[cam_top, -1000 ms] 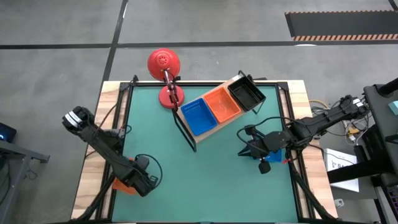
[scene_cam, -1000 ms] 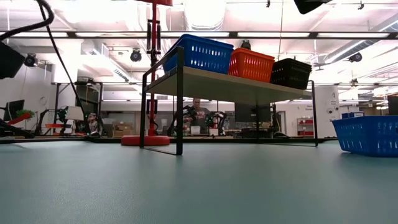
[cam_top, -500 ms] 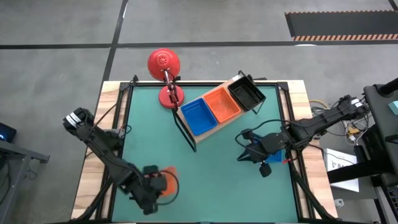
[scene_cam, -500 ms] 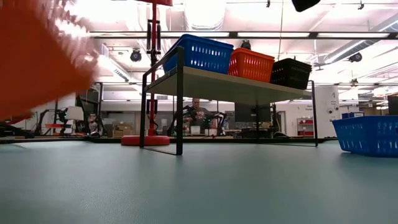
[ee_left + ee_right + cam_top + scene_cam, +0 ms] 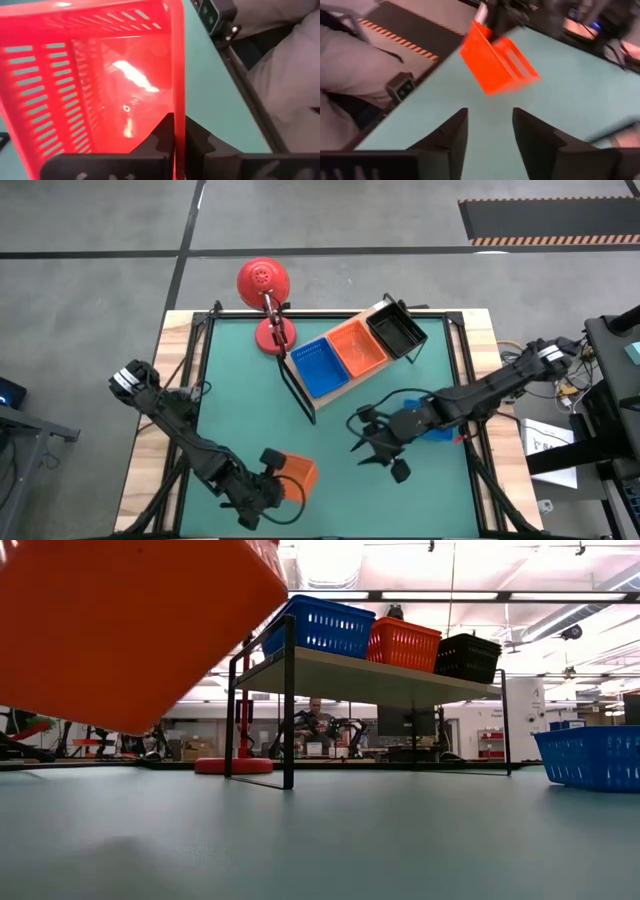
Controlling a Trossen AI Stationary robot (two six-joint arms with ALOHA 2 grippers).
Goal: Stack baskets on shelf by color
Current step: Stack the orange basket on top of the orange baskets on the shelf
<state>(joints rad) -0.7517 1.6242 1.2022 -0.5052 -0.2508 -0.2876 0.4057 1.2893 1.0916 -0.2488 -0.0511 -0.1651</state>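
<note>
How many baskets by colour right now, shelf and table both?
Blue baskets: 2, one on the shelf, one on the table
Red-orange baskets: 2, one on the shelf, one in the left gripper
Black baskets: 1, on the shelf
Total: 5 visible

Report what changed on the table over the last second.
The left pincer, shut on an orange basket, carried it from the table's left edge out over the mat. The right pincer opened and moved leftward, away from the blue basket on the mat. The shelf and its three baskets stayed put.
</note>
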